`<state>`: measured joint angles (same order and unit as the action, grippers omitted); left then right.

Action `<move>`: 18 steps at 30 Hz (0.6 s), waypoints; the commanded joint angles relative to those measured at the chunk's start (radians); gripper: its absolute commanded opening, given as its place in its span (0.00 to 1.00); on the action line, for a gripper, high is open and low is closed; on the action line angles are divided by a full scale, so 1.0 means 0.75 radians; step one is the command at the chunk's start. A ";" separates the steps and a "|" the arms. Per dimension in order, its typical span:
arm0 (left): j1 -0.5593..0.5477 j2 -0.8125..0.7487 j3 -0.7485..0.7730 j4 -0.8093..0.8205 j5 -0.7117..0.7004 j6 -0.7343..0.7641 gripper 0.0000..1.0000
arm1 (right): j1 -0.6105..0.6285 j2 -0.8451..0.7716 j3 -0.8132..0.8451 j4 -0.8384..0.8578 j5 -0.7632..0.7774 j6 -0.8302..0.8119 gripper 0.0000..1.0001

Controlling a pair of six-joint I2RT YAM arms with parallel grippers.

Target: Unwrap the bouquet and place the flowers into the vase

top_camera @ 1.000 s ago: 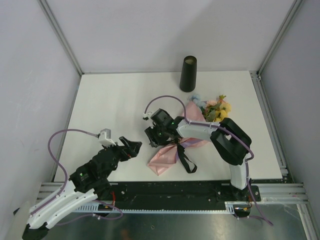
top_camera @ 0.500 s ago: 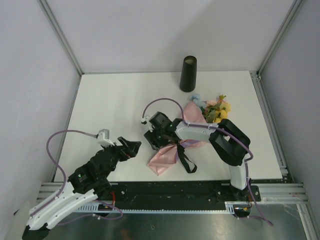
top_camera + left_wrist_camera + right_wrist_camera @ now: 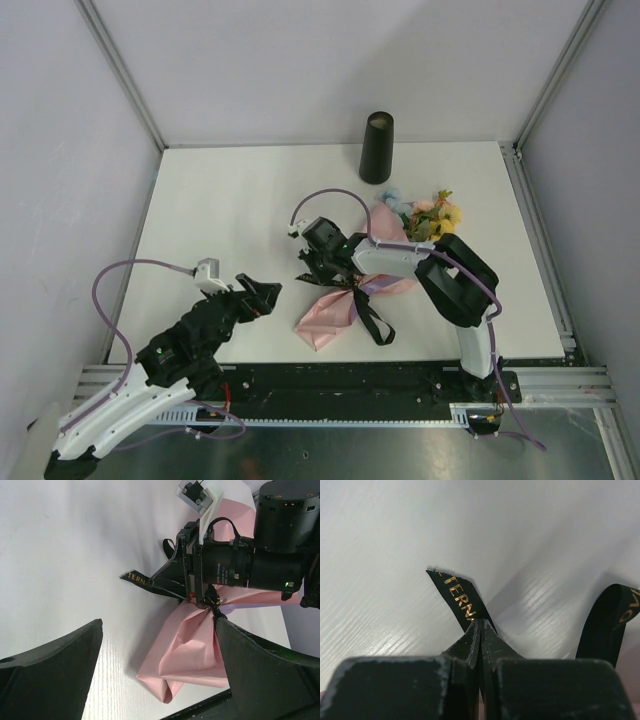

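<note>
The bouquet (image 3: 335, 312) lies on its side in the middle of the table, its pink-and-purple paper (image 3: 192, 647) pinched in at a black ribbon (image 3: 372, 322). The flowers (image 3: 432, 216) stick out at its far right end. The black vase (image 3: 377, 148) stands upright at the back. My right gripper (image 3: 308, 277) is low at the bouquet's waist, shut on the ribbon's loose tail (image 3: 456, 595), which bears gold letters (image 3: 137, 578). The left gripper (image 3: 268, 296) hovers open just left of the paper's bottom, its fingers (image 3: 55, 675) wide apart with nothing between them.
A second loop of ribbon (image 3: 607, 625) curls at the right of the right wrist view. The table's front rail (image 3: 350, 385) runs just below the paper. Grey walls close in the back and both sides.
The right gripper's jaws, open a moment ago, have closed on the ribbon tail. The left arm has barely moved.
</note>
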<state>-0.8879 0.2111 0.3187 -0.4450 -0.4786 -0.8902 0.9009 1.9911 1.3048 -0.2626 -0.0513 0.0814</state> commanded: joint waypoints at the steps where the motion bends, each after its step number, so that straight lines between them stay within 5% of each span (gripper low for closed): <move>1: -0.003 0.022 0.046 0.006 -0.052 0.011 1.00 | -0.003 0.014 -0.025 -0.005 0.172 0.026 0.01; 9: -0.003 0.101 0.035 0.008 -0.036 -0.005 1.00 | 0.016 -0.245 -0.075 -0.047 0.265 0.055 0.00; 18: -0.006 0.369 -0.032 0.173 0.223 0.022 1.00 | 0.047 -0.402 -0.130 -0.168 0.225 -0.022 0.01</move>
<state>-0.8883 0.4309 0.3161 -0.4156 -0.4023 -0.8890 0.9348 1.7203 1.2301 -0.3473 0.1467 0.1020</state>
